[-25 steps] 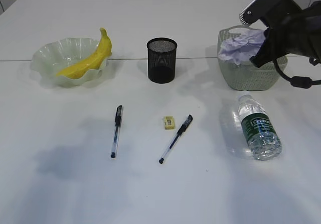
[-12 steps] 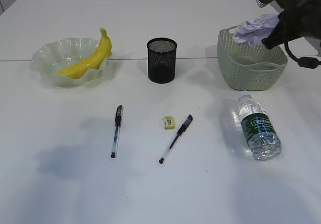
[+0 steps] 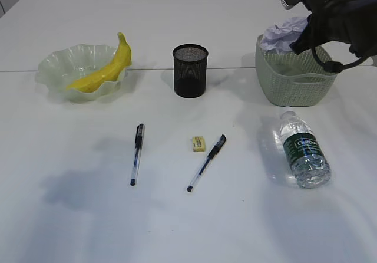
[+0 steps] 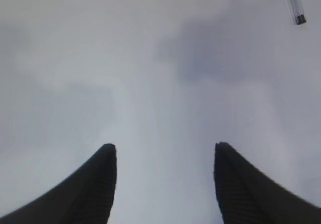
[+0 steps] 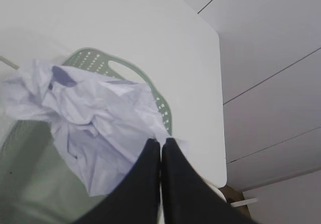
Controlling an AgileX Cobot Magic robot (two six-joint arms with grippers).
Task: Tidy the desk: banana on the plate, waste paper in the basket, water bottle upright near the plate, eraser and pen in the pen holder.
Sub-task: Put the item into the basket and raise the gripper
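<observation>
The right gripper [image 5: 160, 148], its jaws pinched together on a corner of the crumpled pale-lilac waste paper [image 3: 284, 32], holds the wad directly above the sage-green woven plastic basket [image 3: 294, 83], so release should drop it straight in. The paper hangs below and ahead of the fingertips, a shapeless ball with no clear long axis. The left gripper [image 4: 163, 153] hovers wide and empty over bare table.

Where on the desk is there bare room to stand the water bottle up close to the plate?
Bare tabletop lies between the plate and the pen holder, and in front of the plate, left of the left pen. The patch around the eraser and right pen is crowded. The water bottle lies by the basket.
</observation>
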